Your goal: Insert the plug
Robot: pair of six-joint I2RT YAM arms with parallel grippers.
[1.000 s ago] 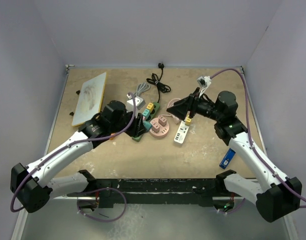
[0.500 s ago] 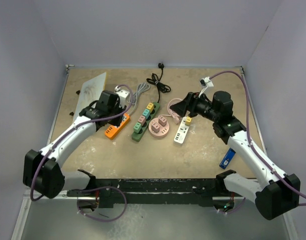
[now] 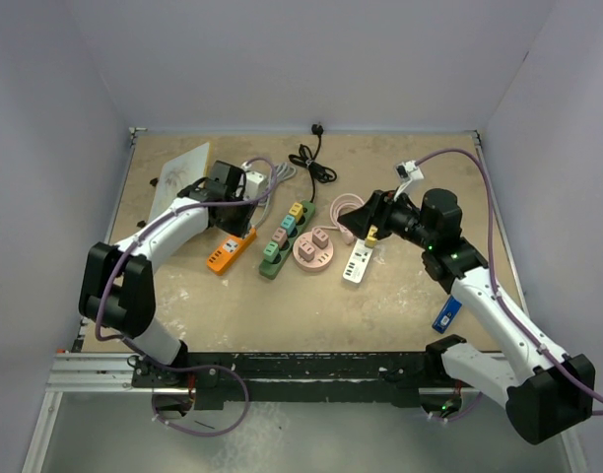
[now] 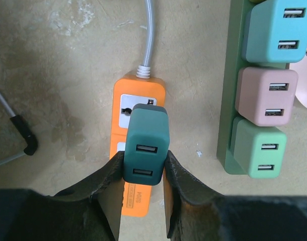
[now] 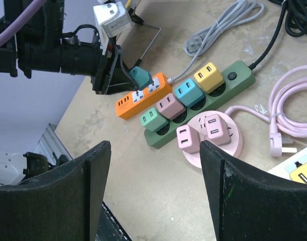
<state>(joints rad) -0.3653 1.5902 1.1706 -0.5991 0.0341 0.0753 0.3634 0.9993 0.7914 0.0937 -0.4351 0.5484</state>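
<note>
Plug [image 4: 146, 145]: pinched in left gripper [image 4: 142, 168]
Strip [image 4: 128, 86]: under plug; long axis near-left to far-right
Right gripper [image 5: 154, 150]: agape, empty

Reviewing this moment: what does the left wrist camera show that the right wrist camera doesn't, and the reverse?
Only the left wrist view shows the two USB ports on the face of the dark teal plug, which the left tool pinches by its sides. Only the right wrist view clearly shows the round pink hub, the yellow adapter and the open right tool. Both show the plug at the orange power strip, with the green strip beside it.
</note>
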